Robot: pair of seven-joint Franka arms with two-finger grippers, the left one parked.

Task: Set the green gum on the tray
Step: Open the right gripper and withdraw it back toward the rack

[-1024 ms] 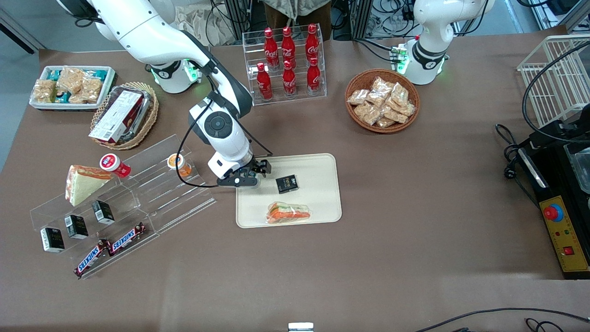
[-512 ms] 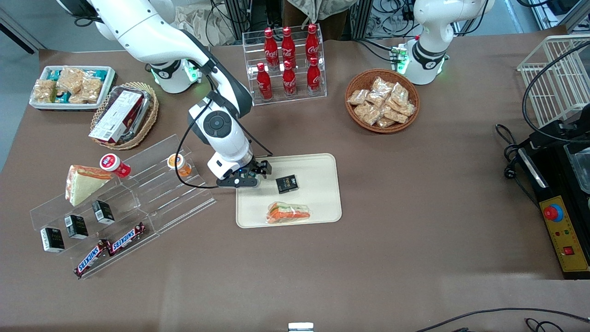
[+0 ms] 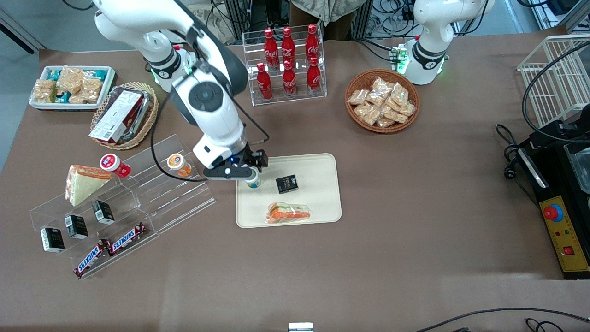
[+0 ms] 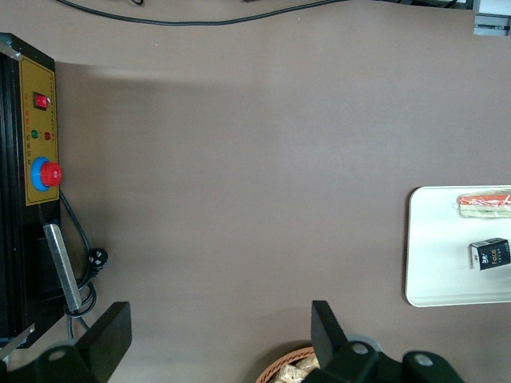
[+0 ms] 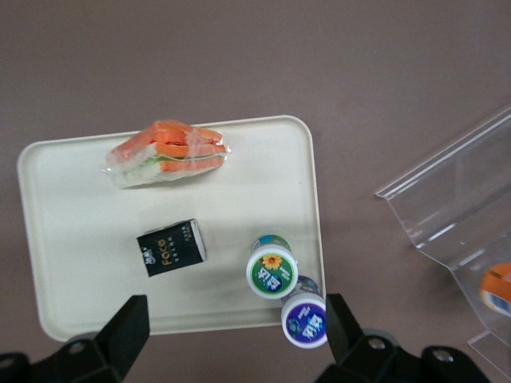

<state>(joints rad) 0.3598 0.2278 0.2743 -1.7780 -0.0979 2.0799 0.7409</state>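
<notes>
The green gum (image 5: 272, 270) stands upright on the cream tray (image 5: 80, 239), near the tray corner toward the working arm's end. Its white-rimmed green lid faces up. In the front view its teal body (image 3: 252, 181) shows just under the gripper. My gripper (image 5: 235, 335) is open and empty, raised above that corner of the tray (image 3: 318, 193), with its fingers wide apart and touching nothing; in the front view the gripper (image 3: 244, 171) hangs over the tray's edge. A purple-lidded bottle (image 5: 304, 319) stands right beside the green gum at the tray's rim.
A small black box (image 3: 286, 183) and a wrapped sandwich (image 3: 288, 213) lie on the tray. A clear acrylic shelf (image 3: 152, 184) beside the tray holds an orange-lidded bottle (image 3: 177, 163). A cola bottle rack (image 3: 286, 60) and a snack basket (image 3: 382, 101) stand farther from the front camera.
The arm has lifted and the gripper has risen from the tray corner. The green gum, hidden under the gripper before, now stands free on the tray.
</notes>
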